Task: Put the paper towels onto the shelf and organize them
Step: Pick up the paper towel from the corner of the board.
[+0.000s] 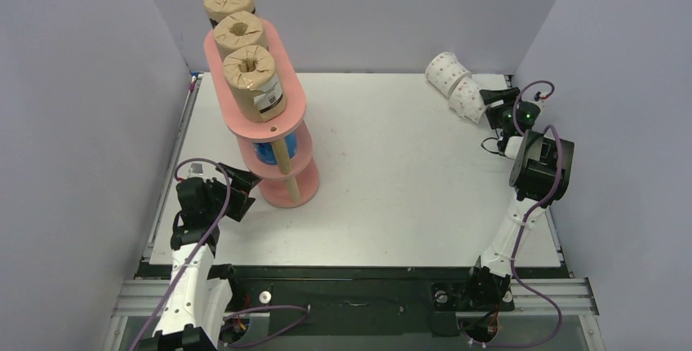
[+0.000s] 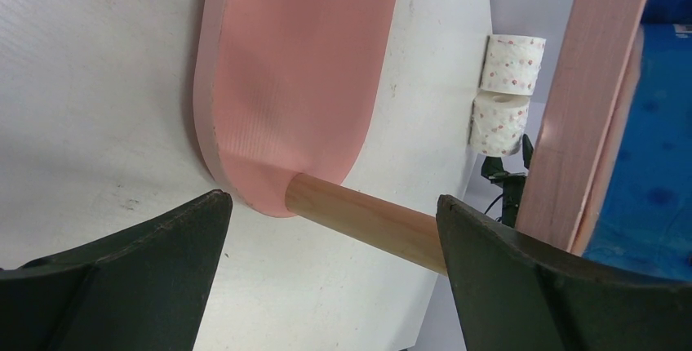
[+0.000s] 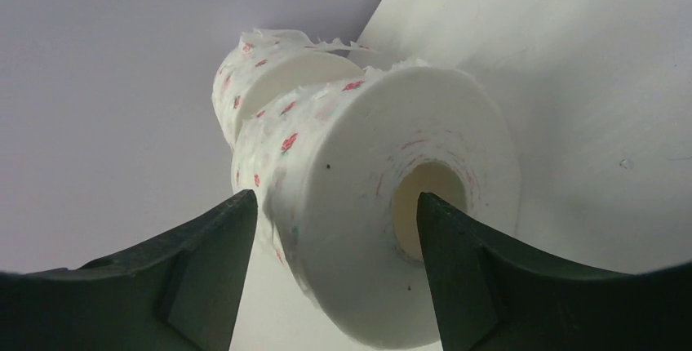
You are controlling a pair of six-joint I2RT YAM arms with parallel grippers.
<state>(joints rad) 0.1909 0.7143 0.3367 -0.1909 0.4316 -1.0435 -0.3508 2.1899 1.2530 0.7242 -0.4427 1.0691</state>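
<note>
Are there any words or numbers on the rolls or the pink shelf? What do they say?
No text here is readable.
On the front brown roll: a white label with dark print, too small to read.
On the blue roll: only blurry spots, nothing readable.
On the white rolls: pink dots, no words.
On the shelf: no writing.

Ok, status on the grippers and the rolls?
Left gripper open, empty, by the shelf. Right gripper at the end of a white roll, far corner, grip unclear. Brown rolls on top tier. Nothing seen blocking.

Shelf (image 1: 261, 128) left on table (image 1: 392, 179); three rolls (image 1: 239, 34) atop; two rolls (image 1: 445, 73) far right, touching.
</note>
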